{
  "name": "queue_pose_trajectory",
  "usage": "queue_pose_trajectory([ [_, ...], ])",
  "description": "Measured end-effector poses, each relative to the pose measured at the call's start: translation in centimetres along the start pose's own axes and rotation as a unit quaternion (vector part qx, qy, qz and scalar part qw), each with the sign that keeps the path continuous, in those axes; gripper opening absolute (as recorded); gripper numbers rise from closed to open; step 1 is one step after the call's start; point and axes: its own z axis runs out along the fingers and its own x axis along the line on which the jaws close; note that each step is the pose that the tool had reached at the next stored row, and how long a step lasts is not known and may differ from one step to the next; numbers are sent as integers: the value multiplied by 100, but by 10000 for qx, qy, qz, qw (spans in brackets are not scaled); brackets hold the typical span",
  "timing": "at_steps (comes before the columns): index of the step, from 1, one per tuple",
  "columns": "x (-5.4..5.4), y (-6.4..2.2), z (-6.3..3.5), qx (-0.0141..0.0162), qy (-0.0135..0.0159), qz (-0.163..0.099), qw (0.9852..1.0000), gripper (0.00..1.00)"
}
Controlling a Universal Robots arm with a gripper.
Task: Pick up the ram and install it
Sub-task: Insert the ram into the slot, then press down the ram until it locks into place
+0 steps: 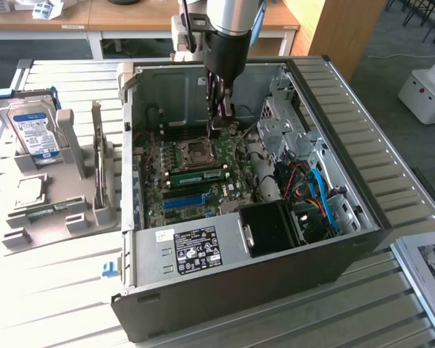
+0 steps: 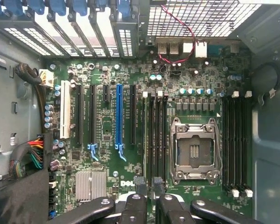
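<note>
Slatted metal bench carries an open black computer case; inside, I see the dark gripper narrowly parted, empty, the long green ram stick slotted just below it.

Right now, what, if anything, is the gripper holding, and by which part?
Nothing. The gripper hangs inside the computer case, close above the motherboard beside the processor socket.
</note>
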Motion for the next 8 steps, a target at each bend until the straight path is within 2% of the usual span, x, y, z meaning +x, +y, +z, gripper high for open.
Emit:
queue_pose_trajectory([
  [8,0,0,-1,0,0,0,10000,19],
])
